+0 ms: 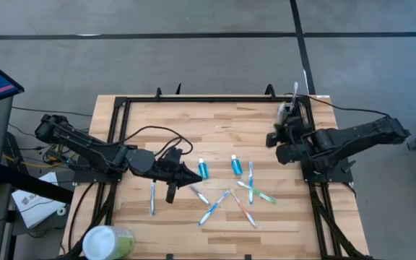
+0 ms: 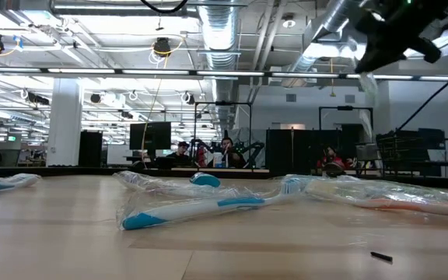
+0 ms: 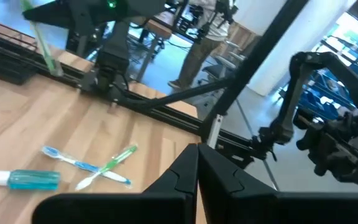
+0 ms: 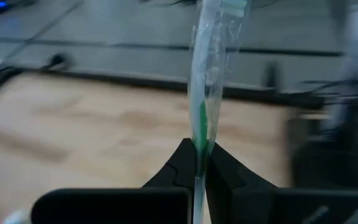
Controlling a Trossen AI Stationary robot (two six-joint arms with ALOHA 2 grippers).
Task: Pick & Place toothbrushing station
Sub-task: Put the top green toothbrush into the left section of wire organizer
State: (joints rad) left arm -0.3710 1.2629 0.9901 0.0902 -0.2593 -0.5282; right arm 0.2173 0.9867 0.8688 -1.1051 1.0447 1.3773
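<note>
My right gripper (image 4: 199, 155) is up over the table's far right part (image 1: 289, 121), shut on a green-handled toothbrush (image 4: 205, 74) in a clear wrapper. My left gripper (image 3: 197, 158) hovers left of the table's middle (image 1: 193, 175), shut with nothing between its fingers. Several wrapped toothbrushes (image 1: 226, 198) and two blue mouthwash bottles (image 1: 203, 169) lie flat on the wood in the middle. The left wrist view shows one bottle (image 3: 27, 179) and two crossed brushes (image 3: 92, 167). I cannot make out the toothbrushing station in any view. My right gripper pinches the wrapped toothbrush between its two fingers, on the green part of the handle (image 4: 200, 138); the wrapper runs on down between them. The brush is lifted clear of the table. Its long free end (image 1: 295, 90) sticks out toward the table's far edge.
A pale-green cup with a white lid (image 1: 107, 242) stands at the near left corner. One more toothbrush (image 1: 152, 196) lies near my left arm. A black frame (image 1: 215, 100) runs round the table's edges. Beyond the table, people sit in the room (image 2: 224, 152).
</note>
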